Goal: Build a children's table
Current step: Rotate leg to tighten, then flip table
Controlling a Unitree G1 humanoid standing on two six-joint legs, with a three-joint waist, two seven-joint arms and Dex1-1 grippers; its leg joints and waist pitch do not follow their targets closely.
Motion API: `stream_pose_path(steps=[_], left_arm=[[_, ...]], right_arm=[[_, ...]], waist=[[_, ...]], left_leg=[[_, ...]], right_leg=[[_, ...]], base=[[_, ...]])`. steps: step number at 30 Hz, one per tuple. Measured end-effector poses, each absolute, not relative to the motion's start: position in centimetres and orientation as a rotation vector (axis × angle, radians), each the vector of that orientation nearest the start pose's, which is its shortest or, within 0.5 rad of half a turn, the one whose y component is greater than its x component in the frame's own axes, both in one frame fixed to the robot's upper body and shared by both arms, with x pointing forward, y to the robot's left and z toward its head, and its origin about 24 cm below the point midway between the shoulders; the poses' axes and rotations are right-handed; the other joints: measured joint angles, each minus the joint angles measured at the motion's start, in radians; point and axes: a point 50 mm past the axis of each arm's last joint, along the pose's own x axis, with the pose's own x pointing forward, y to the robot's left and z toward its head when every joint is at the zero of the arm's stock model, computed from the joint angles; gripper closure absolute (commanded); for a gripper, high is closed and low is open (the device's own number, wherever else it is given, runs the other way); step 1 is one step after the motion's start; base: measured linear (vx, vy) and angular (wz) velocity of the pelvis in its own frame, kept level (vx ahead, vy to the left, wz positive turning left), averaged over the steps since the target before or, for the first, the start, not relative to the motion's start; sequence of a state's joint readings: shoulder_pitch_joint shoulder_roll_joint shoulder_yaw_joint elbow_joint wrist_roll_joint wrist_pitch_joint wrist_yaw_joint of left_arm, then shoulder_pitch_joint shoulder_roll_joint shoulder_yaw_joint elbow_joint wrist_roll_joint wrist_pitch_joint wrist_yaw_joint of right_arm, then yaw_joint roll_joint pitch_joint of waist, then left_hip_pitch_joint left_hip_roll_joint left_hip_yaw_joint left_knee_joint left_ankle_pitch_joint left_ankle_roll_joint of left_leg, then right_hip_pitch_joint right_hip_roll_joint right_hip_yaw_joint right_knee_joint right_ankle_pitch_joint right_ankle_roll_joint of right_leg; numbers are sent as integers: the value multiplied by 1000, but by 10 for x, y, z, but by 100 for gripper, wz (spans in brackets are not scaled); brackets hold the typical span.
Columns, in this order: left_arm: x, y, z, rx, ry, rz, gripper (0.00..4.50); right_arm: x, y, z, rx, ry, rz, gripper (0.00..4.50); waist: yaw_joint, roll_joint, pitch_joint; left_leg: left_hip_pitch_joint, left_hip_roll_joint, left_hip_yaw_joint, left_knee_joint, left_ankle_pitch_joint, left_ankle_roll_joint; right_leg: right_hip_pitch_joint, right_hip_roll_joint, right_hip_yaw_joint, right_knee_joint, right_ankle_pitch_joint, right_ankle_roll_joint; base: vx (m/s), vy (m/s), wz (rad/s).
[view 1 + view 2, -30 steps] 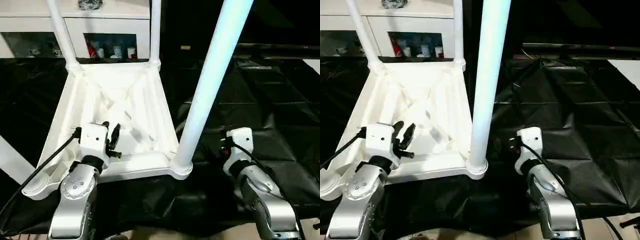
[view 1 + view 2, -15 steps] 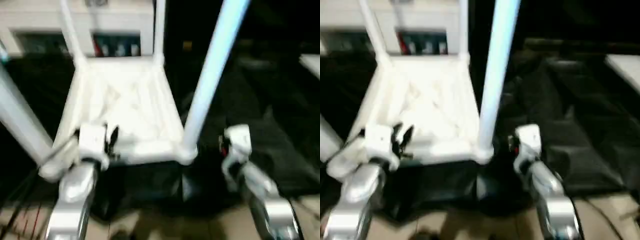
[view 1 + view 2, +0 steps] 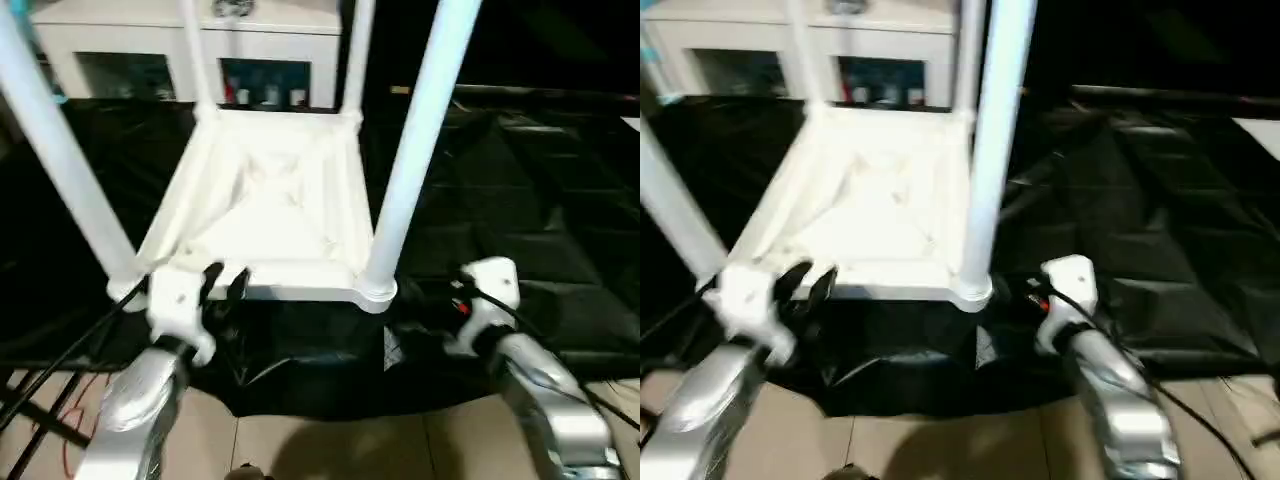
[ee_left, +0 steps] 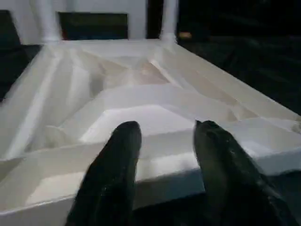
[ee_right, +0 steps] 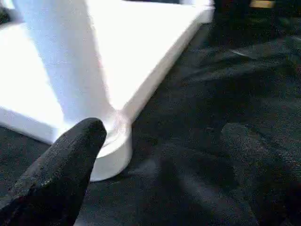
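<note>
Four legs stand on the upturned tabletop (image 3: pixel 270 200).

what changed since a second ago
The whole view pulled back and tilted, so most of the shift is the camera's. Against the tabletop, the left claw has drawn back from over the ribbed underside to the near rim and spread its fingers wider, gripping nothing. Unchanged: the right claw stays open beside the near-right leg, and the legs stand in their sockets.
</note>
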State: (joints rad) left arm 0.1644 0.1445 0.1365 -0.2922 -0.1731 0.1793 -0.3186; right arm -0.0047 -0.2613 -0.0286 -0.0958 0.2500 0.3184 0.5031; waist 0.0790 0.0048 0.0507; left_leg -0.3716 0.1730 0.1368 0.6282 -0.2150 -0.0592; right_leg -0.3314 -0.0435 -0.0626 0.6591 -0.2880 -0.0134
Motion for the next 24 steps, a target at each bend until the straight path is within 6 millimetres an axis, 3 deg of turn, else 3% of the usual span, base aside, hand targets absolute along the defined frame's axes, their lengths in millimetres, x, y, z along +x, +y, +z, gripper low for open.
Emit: stream_pose_path(steps=[3, 5, 9, 11, 13, 15, 18, 24], left_arm=[[199, 214, 64, -12, -20, -106, 164], [192, 220, 64, -14, -32, -75, 166], [169, 226, 58, 8, -46, -22, 119], [168, 227, 60, 13, -80, 21, 120], [166, 231, 62, 19, -101, 69, 75], [163, 237, 59, 21, -99, 127, 78], [168, 251, 48, 29, -48, 172, 37], [197, 274, 41, 20, 8, 163, 12]], right_arm=[[240, -182, 50, 20, 222, 631, 0], [238, -182, 52, 34, 221, 684, 0], [230, -173, 60, 87, 220, 851, 0], [227, -166, 60, 111, 229, 915, 0], [224, -157, 59, 126, 236, 973, 0], [225, -151, 58, 132, 239, 1004, 0], [232, -140, 60, 154, 214, 1024, 0], [250, -128, 57, 146, 204, 995, 0]], waist=[[-8, -3, -2], [-8, -7, -3], [-3, -13, -1], [4, -17, -2], [10, -20, -4], [10, -23, -5], [9, -29, -6], [13, -41, -10]], left_leg=[[0, 0, 5, -8, 4, 6], [0, 1, 7, -8, 5, 8], [0, 1, 9, -9, 4, 9], [0, 1, 9, -9, 4, 9], [3, 2, 9, -10, 4, 8], [4, 1, 12, -12, 4, 8], [5, 1, 13, -15, 5, 7], [5, 1, 14, -17, 8, 3]], right_leg=[[1, -1, 1, -13, 5, 4], [0, -1, 1, -14, 5, 4], [0, -2, 1, -16, 5, 5], [0, -2, 1, -16, 5, 5], [2, -2, 1, -16, 5, 5], [3, -3, 1, -16, 6, 6], [1, -3, 1, -16, 8, 5], [1, -5, 1, -16, 10, 5]], base=[[0, 0, 0], [0, 0, 0], [0, 0, 0], [0, 0, 0], [0, 0, 0], [0, 0, 0], [0, 0, 0], [0, 0, 0]])
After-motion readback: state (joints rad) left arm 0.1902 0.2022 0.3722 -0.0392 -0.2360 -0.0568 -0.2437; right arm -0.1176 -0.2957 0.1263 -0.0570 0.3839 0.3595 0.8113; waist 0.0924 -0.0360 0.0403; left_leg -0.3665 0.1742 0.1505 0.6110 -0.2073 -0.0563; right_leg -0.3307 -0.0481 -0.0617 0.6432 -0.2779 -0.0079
